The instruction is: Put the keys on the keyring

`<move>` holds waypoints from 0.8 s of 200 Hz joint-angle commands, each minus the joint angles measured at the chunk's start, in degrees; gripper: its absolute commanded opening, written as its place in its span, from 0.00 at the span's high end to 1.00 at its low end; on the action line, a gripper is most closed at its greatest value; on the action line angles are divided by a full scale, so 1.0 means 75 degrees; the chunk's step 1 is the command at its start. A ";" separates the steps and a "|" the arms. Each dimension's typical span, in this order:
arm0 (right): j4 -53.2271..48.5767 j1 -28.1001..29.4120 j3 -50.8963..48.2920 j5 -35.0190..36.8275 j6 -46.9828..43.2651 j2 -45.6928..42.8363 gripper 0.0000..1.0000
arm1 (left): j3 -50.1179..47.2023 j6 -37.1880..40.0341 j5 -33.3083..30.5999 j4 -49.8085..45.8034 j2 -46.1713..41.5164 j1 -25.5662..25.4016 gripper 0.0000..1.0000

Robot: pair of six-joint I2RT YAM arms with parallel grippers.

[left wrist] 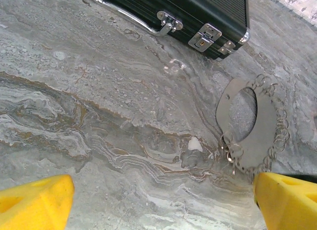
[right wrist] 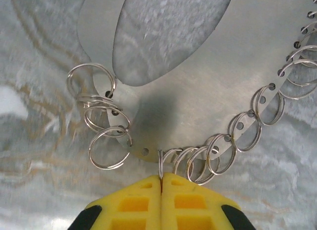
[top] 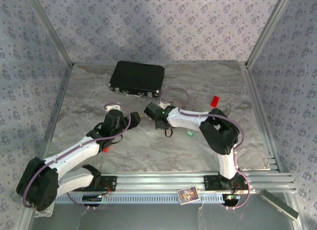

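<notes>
Items on marbled tabletop [top: 148, 151]
Black case [top: 137, 78], closed, lies at far edge; red block [top: 215, 100] sits apart to its right.

The top external camera sat high above and behind both arm bases, angled down and forward, taking in the whole tabletop [top: 163, 151] from afar. The left wrist camera rode behind the left end effector [left wrist: 161, 205], looking obliquely down past its fingertips [left wrist: 34, 200], with the black case [left wrist: 198, 12] far ahead and the keyring [left wrist: 267, 136] ahead to the right. The right wrist camera looked nearly straight down, very close, with the keyring just ahead of the right end effector [right wrist: 161, 178]. Both wrist views shared the keyring; top and left wrist views shared the case.
</notes>
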 commanded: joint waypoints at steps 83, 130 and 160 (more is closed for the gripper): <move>0.0241 0.1539 -0.2081 -0.0842 -0.1808 -0.2100 1.00 | 0.0168 0.0014 -0.0213 -0.0012 -0.0108 -0.0014 0.06; 0.0184 0.1583 -0.2811 -0.1141 -0.2445 -0.2477 1.00 | 0.0203 0.0097 -0.0237 0.0009 -0.0071 -0.0010 0.07; 0.0235 0.1516 -0.2999 -0.1364 -0.2799 -0.2601 1.00 | 0.0139 0.0131 -0.0255 0.0087 -0.0131 -0.0017 0.07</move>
